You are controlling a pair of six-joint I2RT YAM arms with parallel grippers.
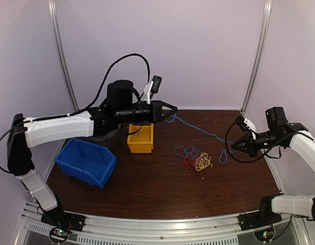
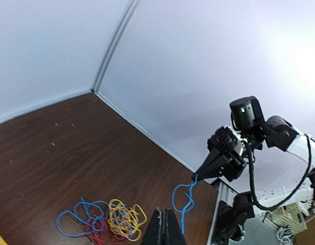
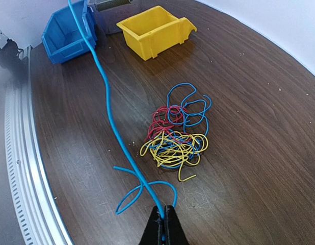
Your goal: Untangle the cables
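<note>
A tangled bundle of red, blue and yellow cables (image 1: pixel 195 158) lies on the brown table right of centre; it also shows in the left wrist view (image 2: pixel 104 222) and the right wrist view (image 3: pixel 175 135). One blue cable (image 1: pixel 198 128) is stretched above the table between both grippers. My left gripper (image 1: pixel 174 108) is raised over the back of the table and shut (image 2: pixel 165 227), with the cable's end at its tips. My right gripper (image 1: pixel 234 145) is shut on the cable's other end (image 3: pixel 163 220), where the cable (image 3: pixel 109 112) forms a small loop (image 2: pixel 184 201).
A yellow bin (image 1: pixel 141 140) stands at the back centre under my left arm, and a blue bin (image 1: pixel 86 161) stands at the left. Both show in the right wrist view, yellow (image 3: pixel 152 30) and blue (image 3: pixel 66 33). A metal rail (image 3: pixel 20 153) runs along the table's near edge.
</note>
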